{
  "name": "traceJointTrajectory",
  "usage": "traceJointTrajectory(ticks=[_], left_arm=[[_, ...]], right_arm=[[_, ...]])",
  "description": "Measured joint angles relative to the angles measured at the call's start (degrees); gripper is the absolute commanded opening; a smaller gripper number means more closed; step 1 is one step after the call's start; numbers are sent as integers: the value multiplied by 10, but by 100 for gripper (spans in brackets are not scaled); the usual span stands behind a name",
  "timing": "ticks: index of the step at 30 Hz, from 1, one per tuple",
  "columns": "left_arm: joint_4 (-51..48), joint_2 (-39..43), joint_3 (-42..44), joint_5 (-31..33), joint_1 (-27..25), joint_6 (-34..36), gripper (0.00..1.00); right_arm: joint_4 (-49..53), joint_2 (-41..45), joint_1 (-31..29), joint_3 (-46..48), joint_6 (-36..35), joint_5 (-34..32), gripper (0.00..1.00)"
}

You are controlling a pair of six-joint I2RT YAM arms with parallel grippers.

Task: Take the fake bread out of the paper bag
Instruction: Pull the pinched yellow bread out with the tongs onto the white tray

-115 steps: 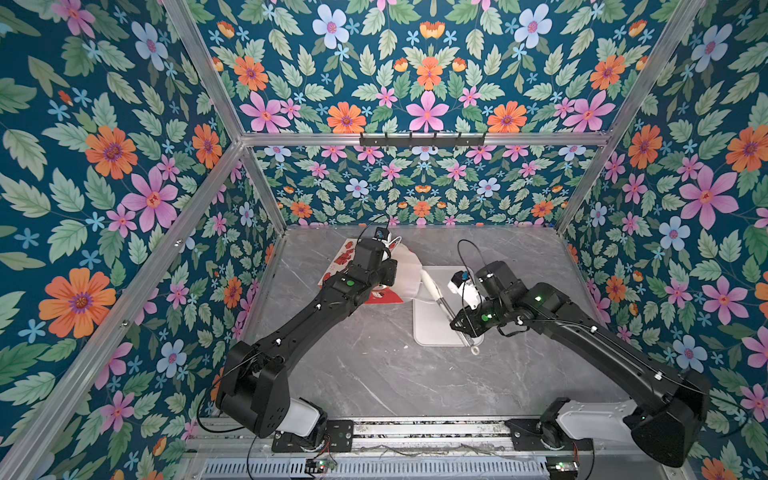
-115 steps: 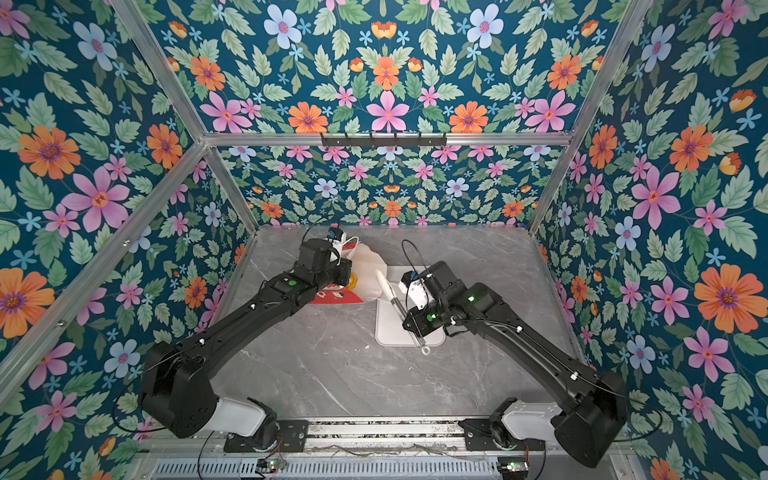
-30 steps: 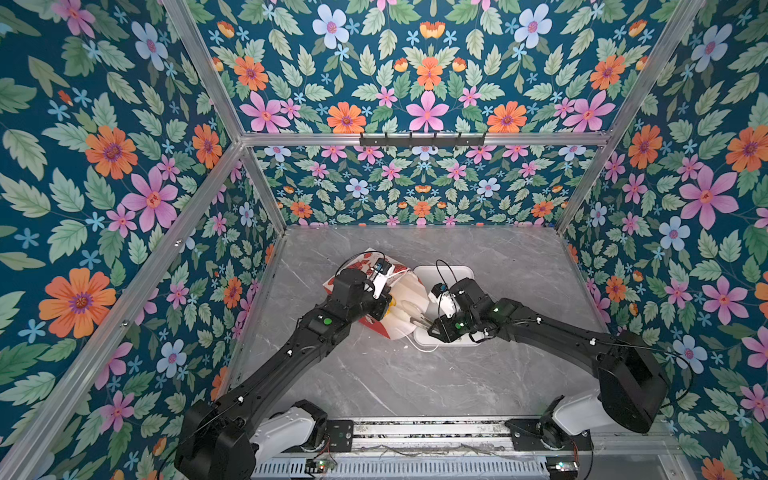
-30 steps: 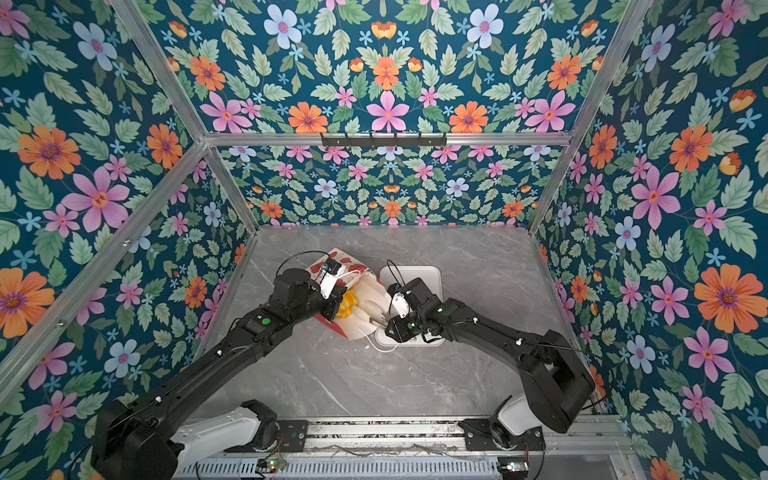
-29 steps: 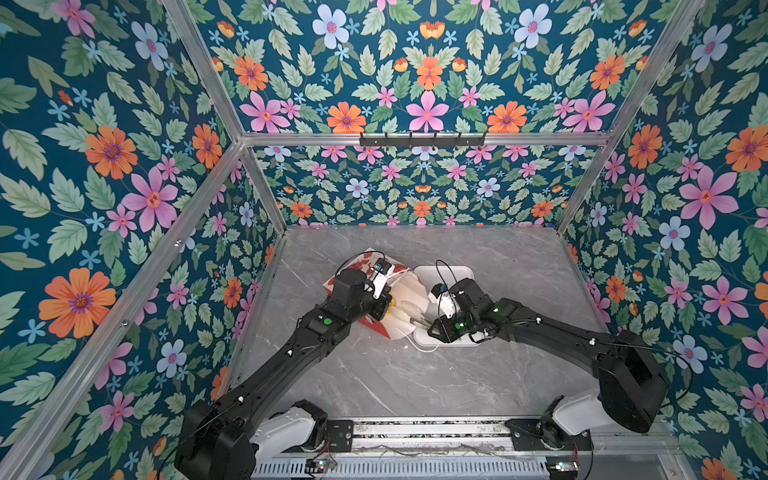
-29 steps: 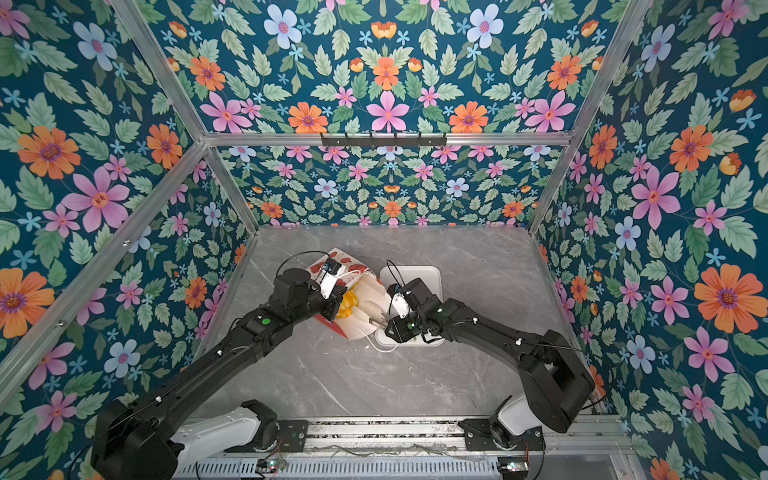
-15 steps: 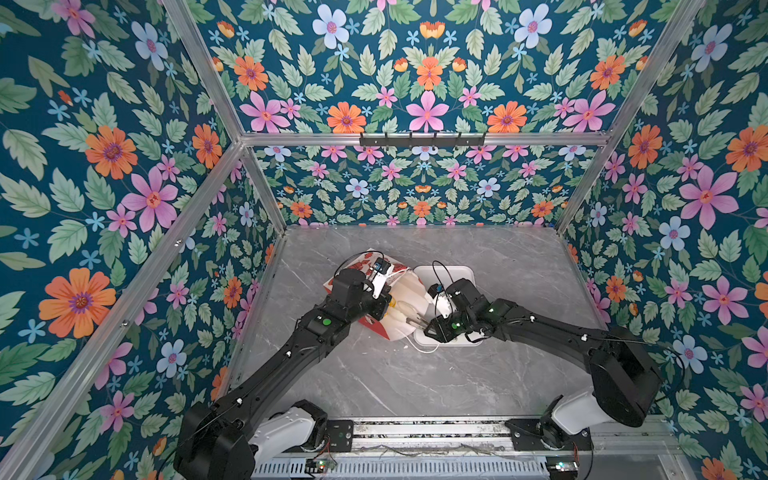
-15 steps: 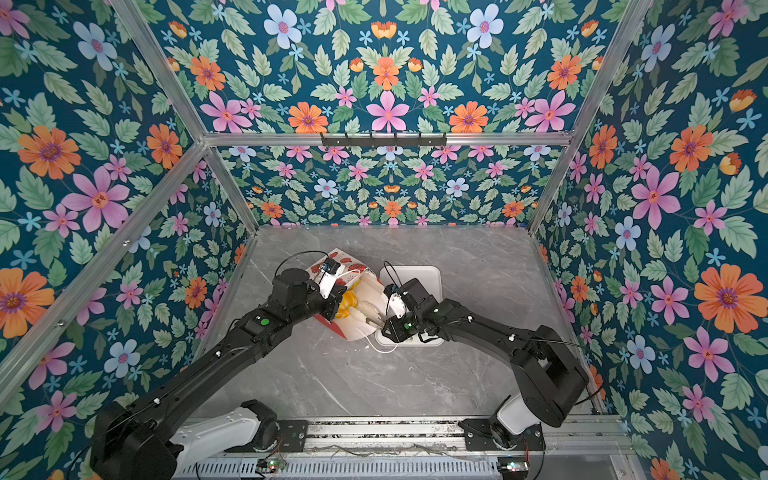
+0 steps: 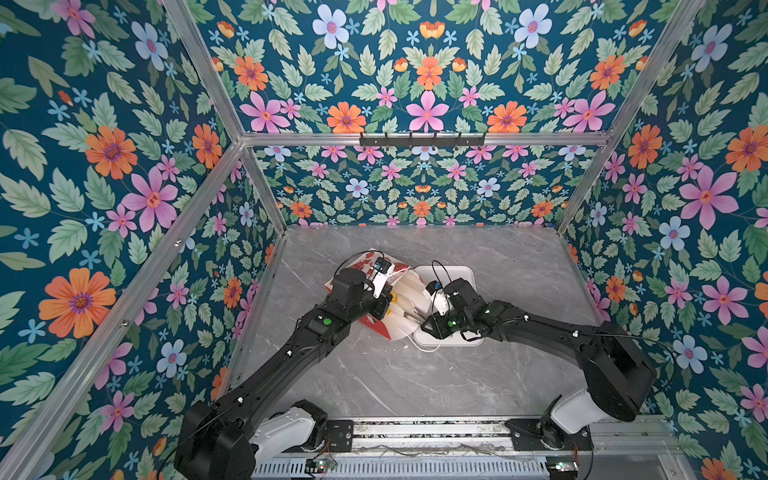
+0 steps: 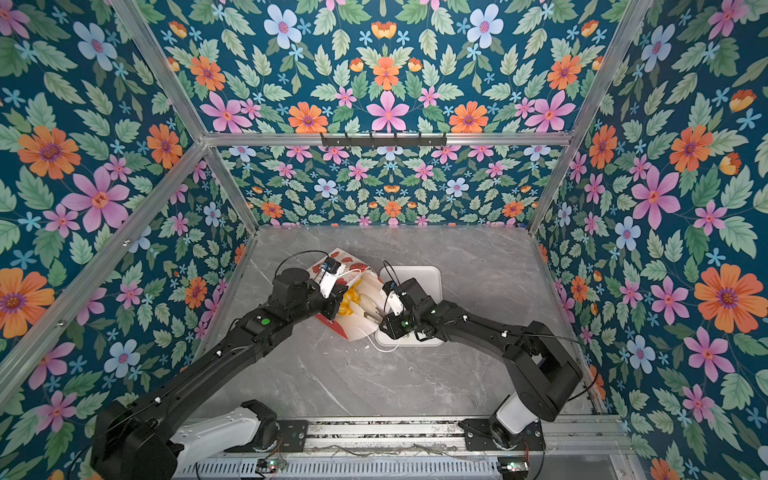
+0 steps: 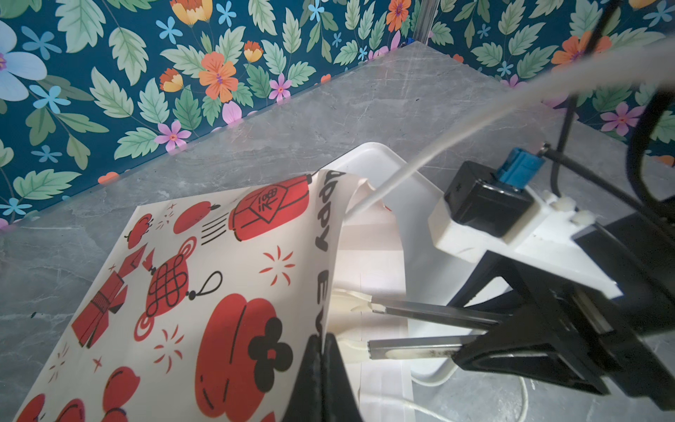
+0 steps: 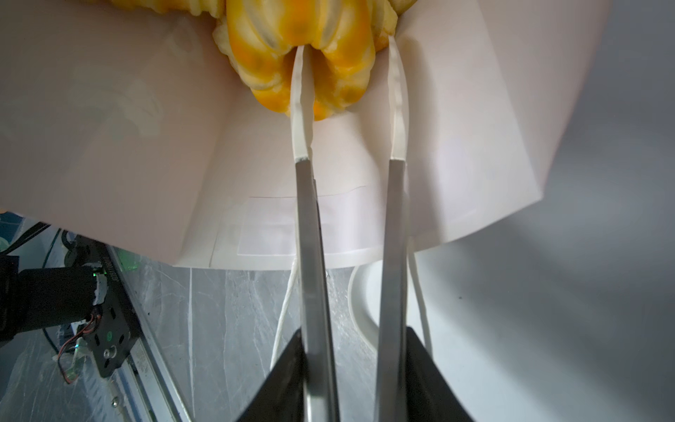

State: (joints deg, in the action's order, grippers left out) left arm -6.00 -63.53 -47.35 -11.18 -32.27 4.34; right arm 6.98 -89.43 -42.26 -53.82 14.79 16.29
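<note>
The paper bag (image 9: 376,326) (image 10: 332,259) lies on its side on the grey table with its mouth towards the white tray. My left gripper (image 9: 388,296) (image 11: 321,339) is shut on the upper edge of the bag's (image 11: 219,274) mouth and holds it up. The right gripper (image 10: 386,324) (image 12: 347,73) reaches into the mouth with its long fingers a little apart. Glossy yellow fake bread (image 12: 292,36) (image 10: 351,297) lies deep inside. One fingertip (image 12: 301,109) lies in a groove of the bread. The other fingertip (image 12: 396,91) runs along the bread's outer side.
A flat white tray (image 9: 457,272) (image 10: 419,272) lies just right of the bag, under my right wrist. A white cord handle (image 9: 424,349) trails on the table in front of the bag. Flowered walls stand on three sides.
My right gripper has pushed deeper into the bag's mouth and its fingers have widened a little. The left gripper has kept its hold on the bag's edge.
</note>
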Motion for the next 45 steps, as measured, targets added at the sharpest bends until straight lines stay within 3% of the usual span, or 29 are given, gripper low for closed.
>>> traceJointTrajectory(ticks=[5,11,26,35,39,45], left_arm=[[5,0,2,1,0,-2,0],[24,0,7,8,0,-10,0],[92,-29,27,66,-1,-34,0],[128,-37,41,106,0,-55,0],[142,-37,48,127,0,-62,0],[157,-24,69,146,0,-68,0]], right_arm=[[-9,3,0,2,2,-10,24],[39,43,0,0,-6,-17,23],[353,129,11,-85,-30,-15,23],[481,220,101,-139,0,6,25],[546,195,143,-190,-1,-6,25],[627,76,181,-284,-26,-57,25]])
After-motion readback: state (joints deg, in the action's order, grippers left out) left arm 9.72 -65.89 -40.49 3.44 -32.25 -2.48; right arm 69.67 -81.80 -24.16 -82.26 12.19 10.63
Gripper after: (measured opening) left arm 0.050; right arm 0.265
